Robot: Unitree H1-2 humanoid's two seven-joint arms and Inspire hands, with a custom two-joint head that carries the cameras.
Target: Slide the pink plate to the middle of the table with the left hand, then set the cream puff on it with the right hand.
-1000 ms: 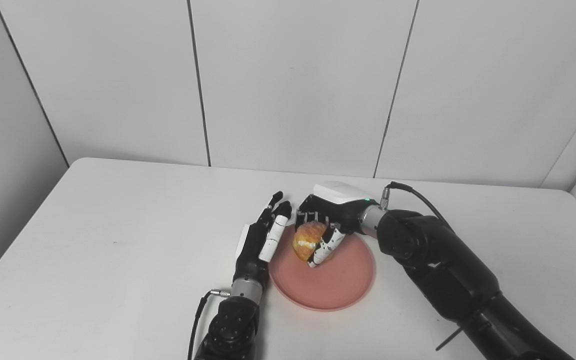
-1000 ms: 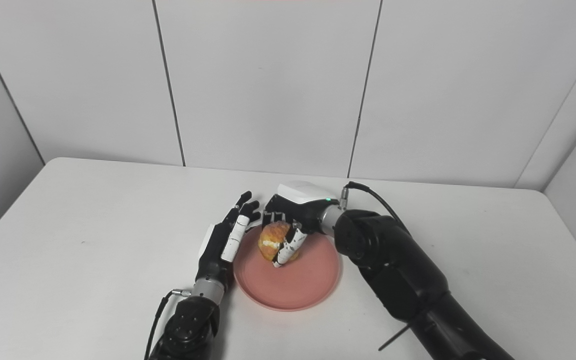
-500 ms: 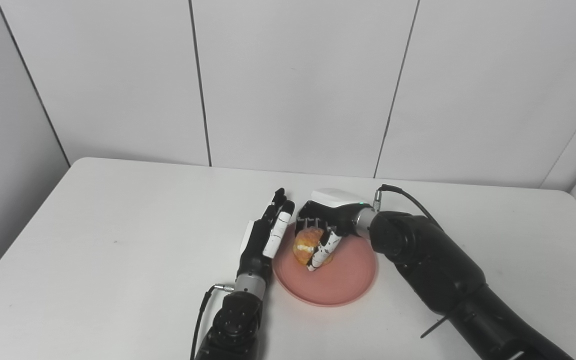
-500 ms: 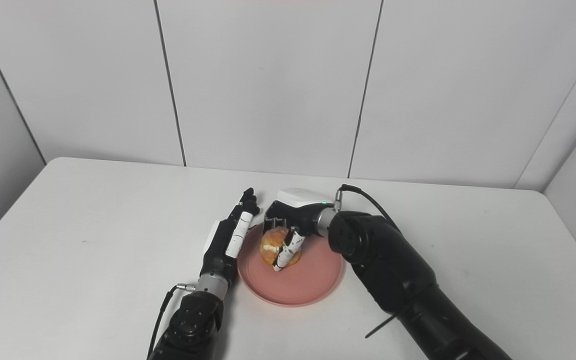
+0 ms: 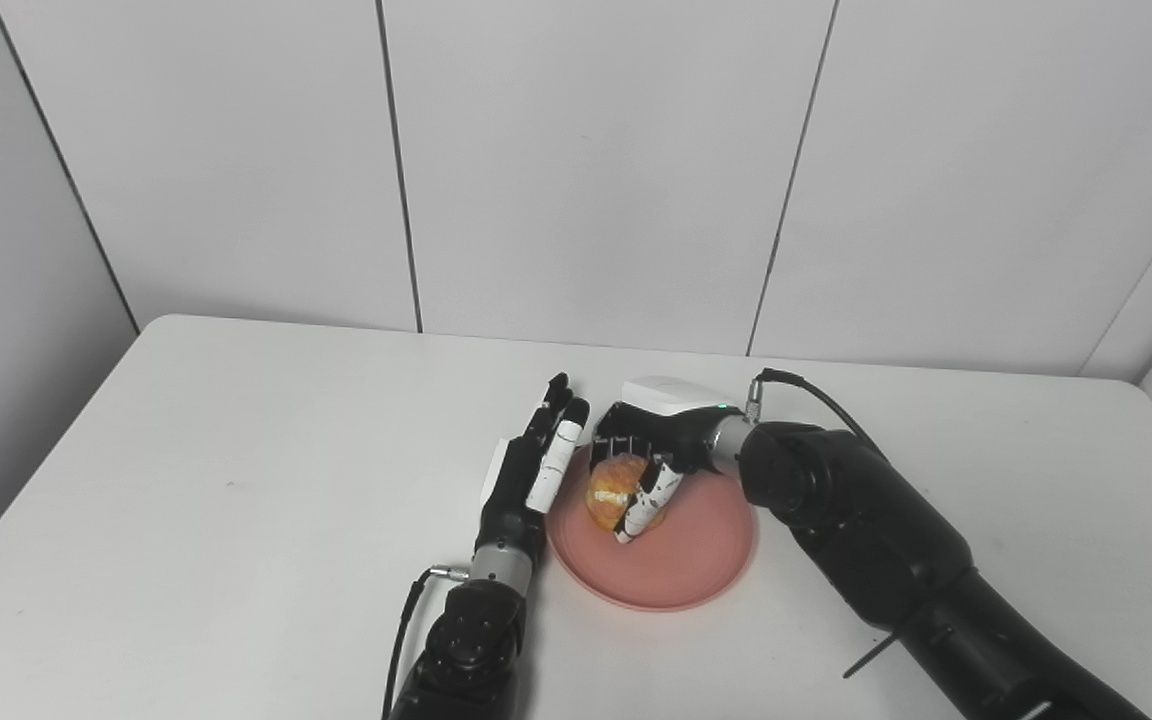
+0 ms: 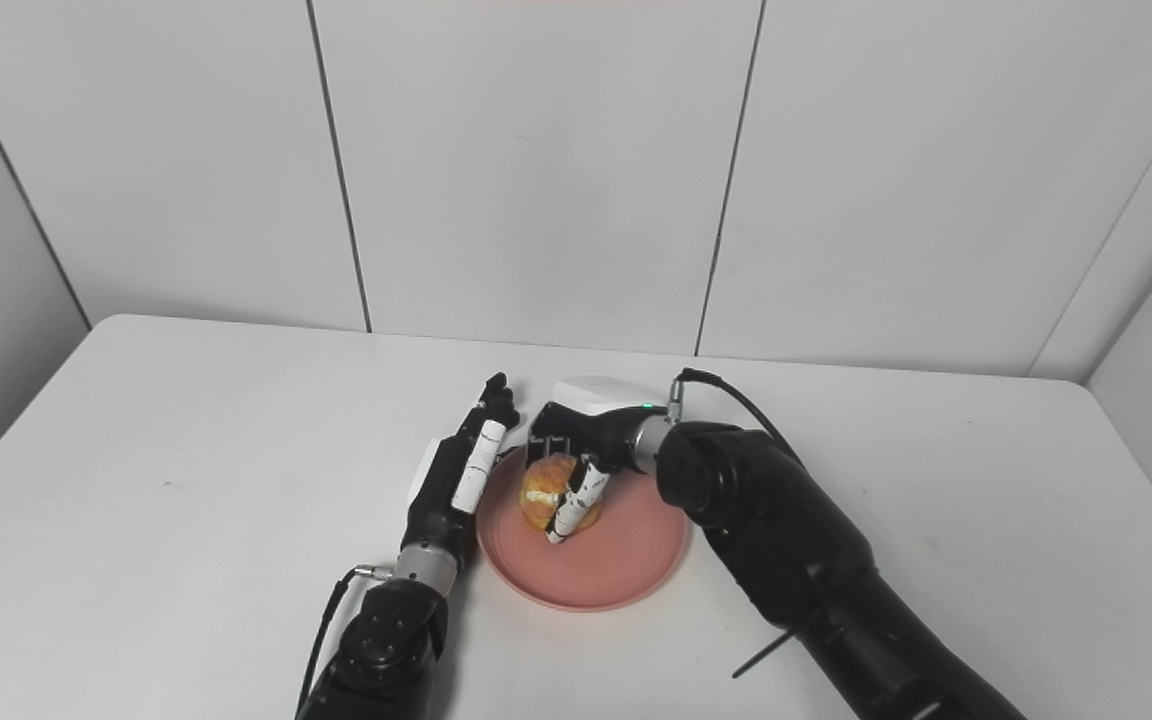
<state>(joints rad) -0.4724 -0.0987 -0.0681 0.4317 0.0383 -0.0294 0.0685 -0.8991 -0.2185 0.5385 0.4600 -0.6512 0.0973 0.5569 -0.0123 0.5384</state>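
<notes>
Lowering the cream puff (image 5: 612, 490), clamped in my right hand (image 5: 658, 440), at the pink plate (image 5: 696, 560)'s ten o'clock; I'm releasing next, left hand (image 5: 526, 470) splayed alongside.

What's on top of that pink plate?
A cream puff, gripped by the right hand, is over the pink plate. The fingers hide whether it touches the plate.

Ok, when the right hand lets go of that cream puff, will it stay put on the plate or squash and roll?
The cream puff looks soft, with pale filling at its seam, so the right hand closed around it could dent it. Its rounded shape might rock or roll slightly, though the pink plate looks shallow-rimmed and should probably keep it. It looks light.
</notes>
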